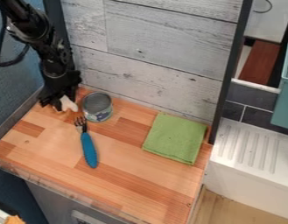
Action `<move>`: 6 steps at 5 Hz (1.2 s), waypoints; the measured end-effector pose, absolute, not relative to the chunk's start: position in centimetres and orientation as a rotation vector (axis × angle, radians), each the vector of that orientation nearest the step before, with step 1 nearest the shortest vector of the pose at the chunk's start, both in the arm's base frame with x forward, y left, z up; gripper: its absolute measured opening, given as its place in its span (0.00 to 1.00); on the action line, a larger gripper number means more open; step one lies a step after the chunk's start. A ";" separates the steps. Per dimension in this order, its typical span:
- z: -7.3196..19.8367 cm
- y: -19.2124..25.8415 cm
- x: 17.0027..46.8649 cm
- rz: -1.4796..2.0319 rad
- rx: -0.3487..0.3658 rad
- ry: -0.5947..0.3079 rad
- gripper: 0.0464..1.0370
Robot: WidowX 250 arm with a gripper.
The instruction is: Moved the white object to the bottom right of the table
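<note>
Where the claw (51,105) hangs, white object (68,104), long axis slanting down-right

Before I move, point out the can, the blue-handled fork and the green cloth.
Can (96,107): camera view, its side and upper opening.
Blue-handled fork (89,150): camera view, its handle.
Green cloth (175,138): camera view, its middle.

Smooth wood-grain table (133,183), metal can (97,106)
</note>
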State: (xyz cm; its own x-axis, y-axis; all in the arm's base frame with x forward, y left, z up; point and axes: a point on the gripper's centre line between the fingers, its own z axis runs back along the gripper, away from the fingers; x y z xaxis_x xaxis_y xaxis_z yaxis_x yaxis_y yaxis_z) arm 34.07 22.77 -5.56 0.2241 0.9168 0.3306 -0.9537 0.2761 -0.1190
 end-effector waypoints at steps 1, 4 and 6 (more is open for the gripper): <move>-1.5 22.1 34.2 1.281 0.105 -0.462 0.43; 1.4 11.9 32.2 1.061 -0.076 -0.443 0.43; -0.2 4.1 30.6 0.885 -0.127 -0.406 0.43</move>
